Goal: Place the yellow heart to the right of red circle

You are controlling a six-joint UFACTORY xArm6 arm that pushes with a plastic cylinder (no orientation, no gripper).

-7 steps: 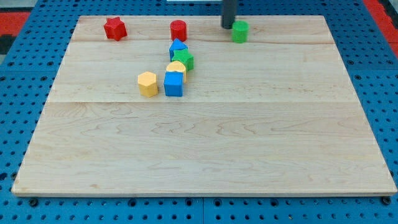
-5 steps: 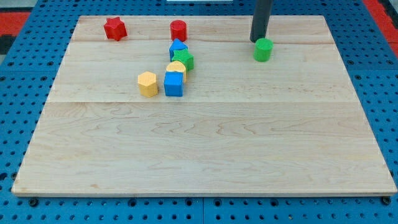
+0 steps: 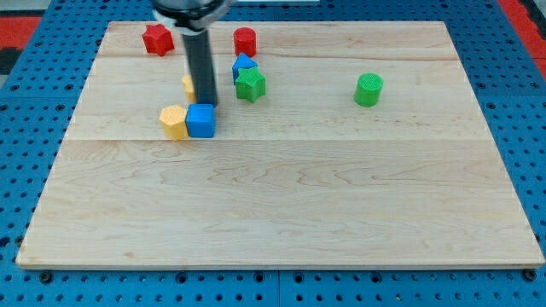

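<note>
Wooden tabletop (image 3: 281, 213): my tip (image 3: 206, 104) just above blue cube (image 3: 200, 121), yellow heart (image 3: 188, 83) half hidden behind rod, red circle (image 3: 245, 40) apart; no jaws fitted

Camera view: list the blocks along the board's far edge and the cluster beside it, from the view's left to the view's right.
Red star → yellow hexagon → blue cube → red cylinder → green star → green cylinder. The yellow block behind my tip and the blue block by the green star overlap others, so I leave them out.

Eight blocks counted on the board (image 3: 281, 213): two red (image 3: 157, 38) (image 3: 245, 40), two blue (image 3: 201, 120) (image 3: 243, 64), two green (image 3: 251, 83) (image 3: 368, 89), two yellow (image 3: 173, 121) (image 3: 187, 83).
</note>
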